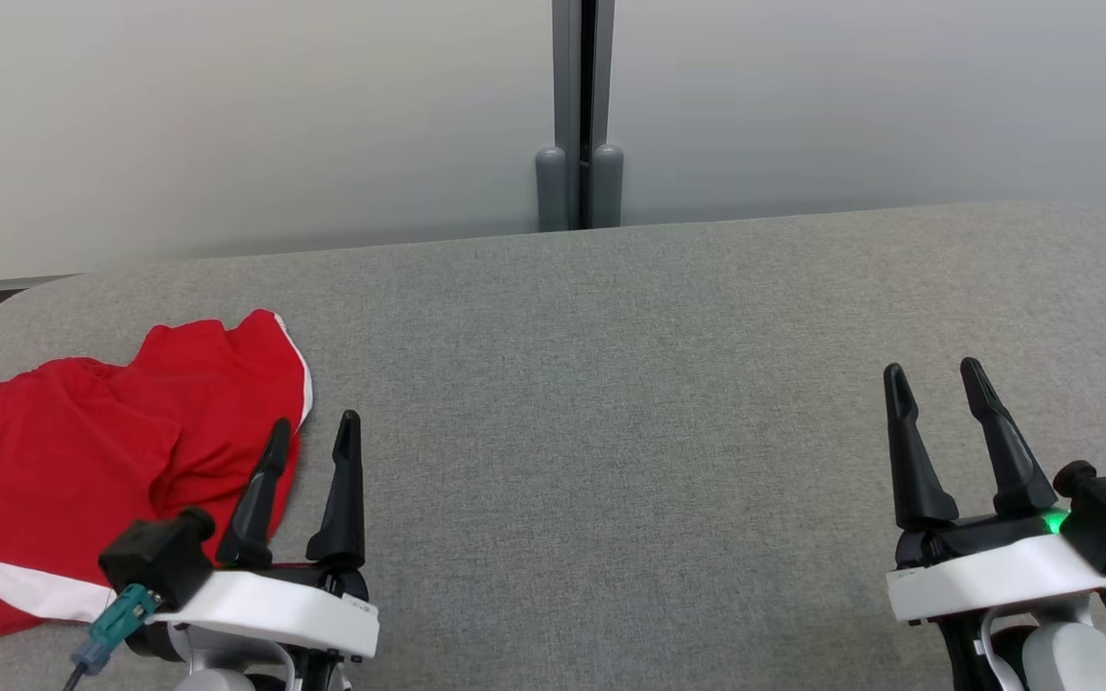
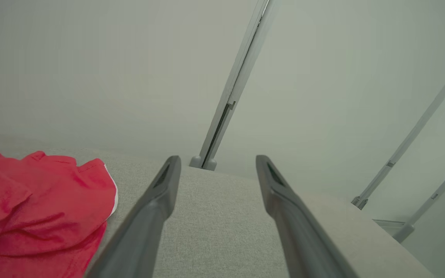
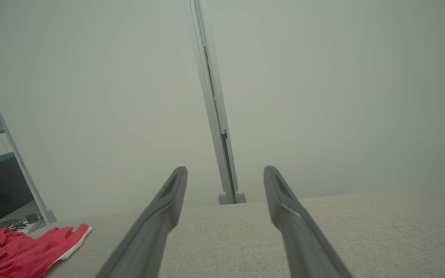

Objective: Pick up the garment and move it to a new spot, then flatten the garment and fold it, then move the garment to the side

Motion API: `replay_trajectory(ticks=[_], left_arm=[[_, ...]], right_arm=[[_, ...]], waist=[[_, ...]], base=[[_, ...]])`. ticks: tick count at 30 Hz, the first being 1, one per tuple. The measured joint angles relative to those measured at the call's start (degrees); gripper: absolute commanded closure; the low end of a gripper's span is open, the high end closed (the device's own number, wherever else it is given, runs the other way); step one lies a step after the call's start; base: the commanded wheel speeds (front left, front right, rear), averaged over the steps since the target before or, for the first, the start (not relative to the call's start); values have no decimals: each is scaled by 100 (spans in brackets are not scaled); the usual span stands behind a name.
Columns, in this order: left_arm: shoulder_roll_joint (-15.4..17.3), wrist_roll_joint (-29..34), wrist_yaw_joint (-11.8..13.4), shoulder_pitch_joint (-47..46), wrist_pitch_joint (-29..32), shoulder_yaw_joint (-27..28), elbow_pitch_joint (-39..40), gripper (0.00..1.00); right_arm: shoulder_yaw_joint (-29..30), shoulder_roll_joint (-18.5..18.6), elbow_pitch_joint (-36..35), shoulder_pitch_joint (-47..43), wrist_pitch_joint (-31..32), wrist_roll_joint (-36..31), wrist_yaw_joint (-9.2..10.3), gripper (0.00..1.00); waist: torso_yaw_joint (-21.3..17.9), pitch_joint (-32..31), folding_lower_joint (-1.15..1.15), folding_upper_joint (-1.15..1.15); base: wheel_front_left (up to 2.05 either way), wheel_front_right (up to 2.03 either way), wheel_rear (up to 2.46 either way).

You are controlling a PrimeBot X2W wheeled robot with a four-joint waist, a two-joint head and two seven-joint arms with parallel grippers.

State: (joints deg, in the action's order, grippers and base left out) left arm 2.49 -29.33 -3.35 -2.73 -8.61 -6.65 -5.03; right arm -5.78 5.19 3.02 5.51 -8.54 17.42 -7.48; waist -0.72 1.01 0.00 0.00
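Lying crumpled, garment beside left tool, seemingly apart.

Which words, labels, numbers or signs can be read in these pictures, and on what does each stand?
None: no text is readable. The red garment shows only white trim; the grey surface, the left end effector and the right end effector bear no legible marking.

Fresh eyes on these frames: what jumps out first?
The crumpled red garment with white trim, lying at the left end of the grey table, is the one splash of colour. Next come the two dark-fingered pincers: the left pincer stands open and empty at the garment's right edge, and the right pincer stands open over bare surface far to the right.
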Motion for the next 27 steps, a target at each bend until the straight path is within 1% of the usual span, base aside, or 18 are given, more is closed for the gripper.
replay_trajectory(ticks=[6, 16, 19, 23, 24, 27], left_arm=[[5, 560, 110, -7, -85, -157, -43, 0], [53, 1239, 452, -7, -210, -342, -120, 0], [69, 1392, 543, -7, -258, -421, -131, 0], [108, 1606, 656, -7, -309, -485, -146, 0], [108, 1627, 705, -7, -326, -492, -147, 0], [80, 1543, 717, 1, -360, -447, -152, 0]], right_arm=[[-29, -8, 51, -23, -82, -402, 0, 0], [-96, -77, 86, -62, -210, -903, -1, 0], [-152, -88, 96, -77, -259, -1071, -1, 0], [-183, -126, 114, -81, -305, -1117, -1, 0], [-199, -154, 109, -81, -324, -1115, -1, 0], [-199, -191, 126, -88, -358, -1035, -1, 0]], waist=[[-11, 3, 0, 0], [-15, -14, 0, 0], [-7, -22, 0, 0], [0, -37, 0, 0], [-2, -43, 0, 0], [-6, -55, 0, 0]], base=[[0, 0, 0], [0, 0, 0], [0, 0, 0], [0, 0, 0], [0, 0, 0], [0, 0, 0]])
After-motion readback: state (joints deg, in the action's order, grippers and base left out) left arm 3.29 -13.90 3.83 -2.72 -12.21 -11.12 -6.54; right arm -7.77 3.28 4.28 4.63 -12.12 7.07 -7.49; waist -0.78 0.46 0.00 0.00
